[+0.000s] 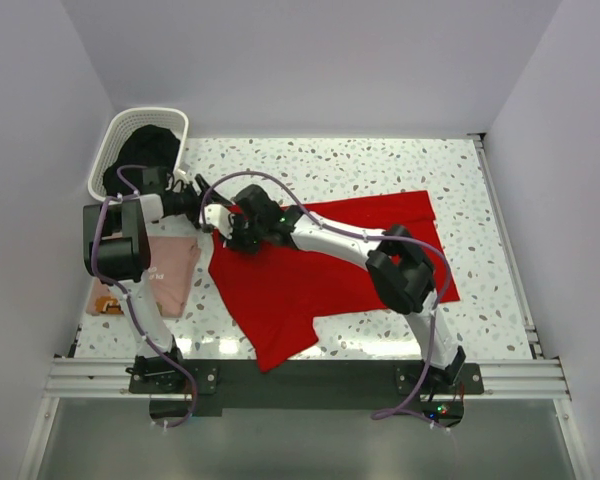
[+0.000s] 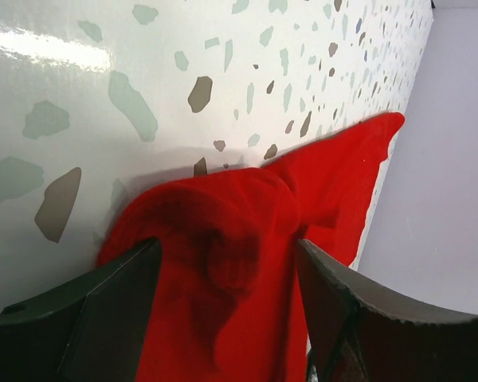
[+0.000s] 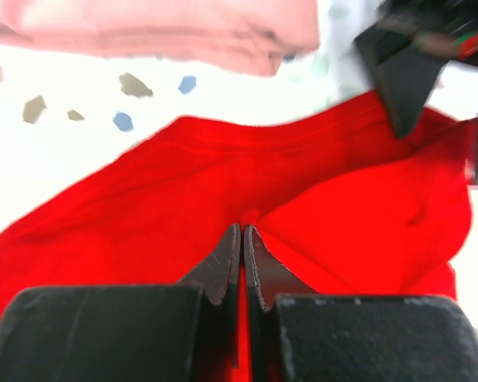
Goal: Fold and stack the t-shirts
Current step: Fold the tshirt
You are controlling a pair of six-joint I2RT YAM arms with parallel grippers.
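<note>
The red t-shirt [image 1: 320, 270] lies spread and rumpled across the middle of the table. The pale pink t-shirt [image 1: 170, 270] lies folded at the left; it also shows at the top of the right wrist view [image 3: 183, 28]. My left gripper [image 1: 212, 215] is at the red shirt's upper left corner. Its jaws are wide apart with a bunch of red cloth [image 2: 231, 239] between them [image 2: 227, 245]. My right gripper [image 1: 238, 232] reaches across to the same corner. It is shut, pinching a fold of the red cloth [image 3: 319, 191] at its tips [image 3: 243, 229].
A white basket [image 1: 115, 135] holding dark clothing stands at the back left corner. A small orange print shows at the table's left edge on the pink shirt. The left gripper's fingers [image 3: 406, 72] hang close to the right gripper's.
</note>
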